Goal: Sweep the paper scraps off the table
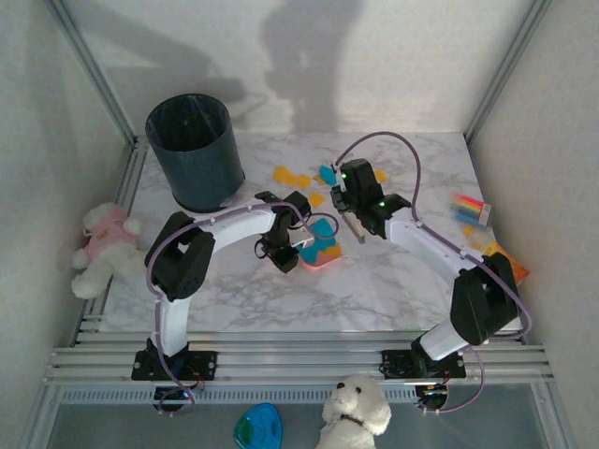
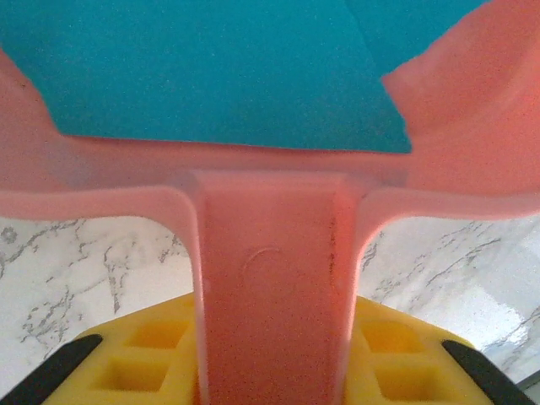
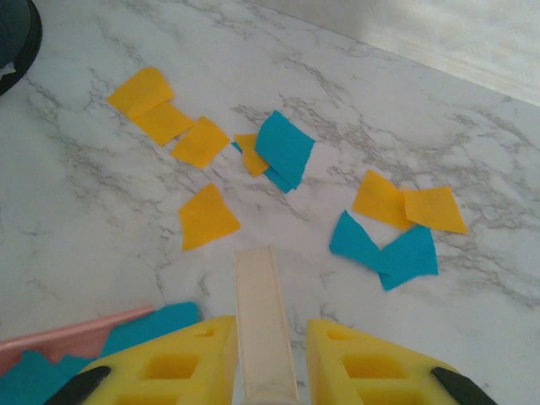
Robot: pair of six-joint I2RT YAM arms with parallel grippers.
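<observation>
table (image 3: 84,211): right wrist sees loose paper scraps (image 3: 285,148); left wrist, teal-filled dustpan (image 2: 270,295).

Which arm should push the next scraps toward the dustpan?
Right: the right gripper holds the cream tool, with loose scraps just ahead; the left gripper holds the dustpan.

One overhead, two close wrist views.
Top camera looks down on the desk (image 1: 281,290) from behind the arm bases (image 1: 173,360); left wrist hugs the dustpan (image 2: 270,278); right wrist shares the paper scraps (image 3: 207,218) with it.
</observation>
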